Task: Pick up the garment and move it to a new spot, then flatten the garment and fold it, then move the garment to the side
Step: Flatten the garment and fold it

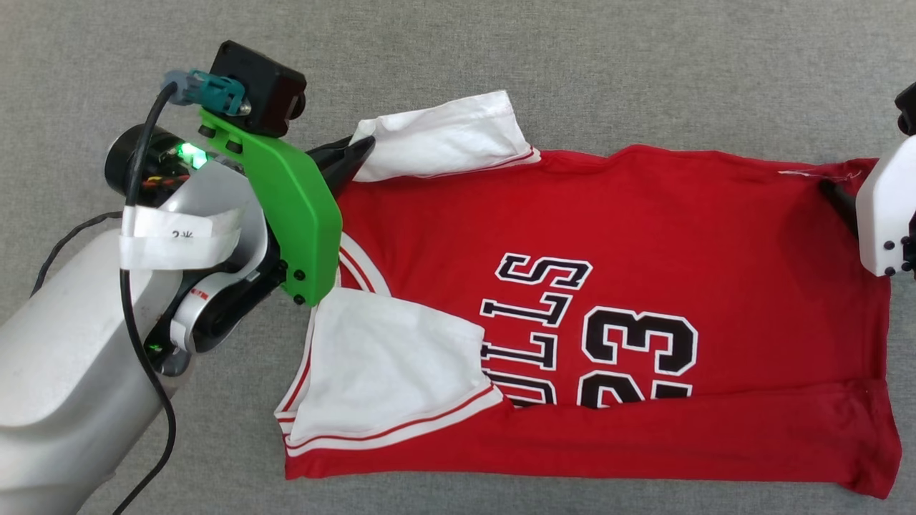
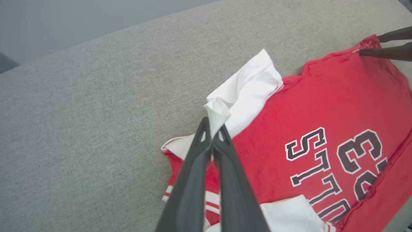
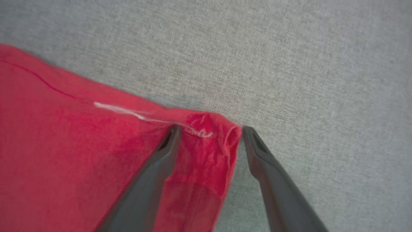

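One garment point(image 1: 644, 229), red, spread almost flat on a grey surface point(image 1: 501, 57), collar end toward the robot's left and hem end toward its right. Dark lettering point(image 1: 594, 329) with white outline on the chest, lying sideways in the head view, its lower part hidden under a long fold of red cloth along the near edge. Two white sleeves with red stripe trim: far sleeve point(image 1: 444, 139) lying out over the top edge, near sleeve point(image 1: 386, 365) folded in over the chest and touching the lettering. At the far sleeve, left gripper point(image 2: 212, 129) pressed together, pinching a small peak of white cloth between its tips, plainly seen from the left wrist; from the head, only dark tips point(image 1: 358, 150) showing past a green bracket point(image 1: 300, 214), right at the sleeve's end. At the far hem corner, right gripper point(image 3: 209, 135) spread wide and holding nothing, one finger over the red cloth point(image 3: 64, 145), the other over the grey surface just beside the corner, the bunched corner between them. Same gripper seen from the left wrist point(image 2: 370, 45) at the corner of the red cloth point(image 2: 289, 109), and from the head point(image 1: 837, 200) as a dark finger under a white housing point(image 1: 884, 207). Beyond the garment on every side, plain grey weave.
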